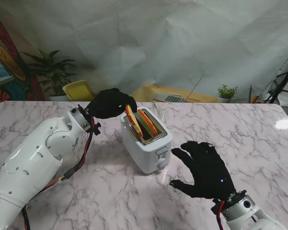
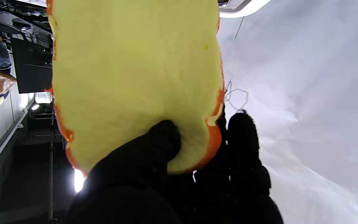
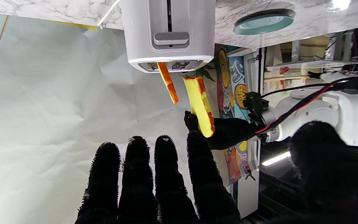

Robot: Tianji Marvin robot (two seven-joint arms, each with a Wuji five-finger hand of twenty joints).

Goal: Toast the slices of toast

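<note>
White-veined marble table top (image 1: 240, 129) fills the stand view, backed by a crumpled white sheet (image 1: 182, 43). At its centre a white two-slot toaster (image 1: 146, 143) is seen, with one orange-crusted toast slice (image 1: 148, 122) standing in the slot on the robot's right. A second yellow toast slice with an orange crust (image 1: 132, 120) is pinched by the black-gloved left hand (image 1: 110, 103), at eleven o'clock of the toaster, its lower edge at the left slot. The black-gloved right hand (image 1: 204, 170) is held at four o'clock of the toaster, fingers spread, nothing grasped. From the left wrist, the held slice (image 2: 135, 77) is seen clamped by the thumb (image 2: 163, 140). From the right wrist, the toaster's lever (image 3: 171, 38), both slices and a teal round plate (image 3: 263, 22) are visible beyond the outstretched fingers (image 3: 166, 168).
</note>
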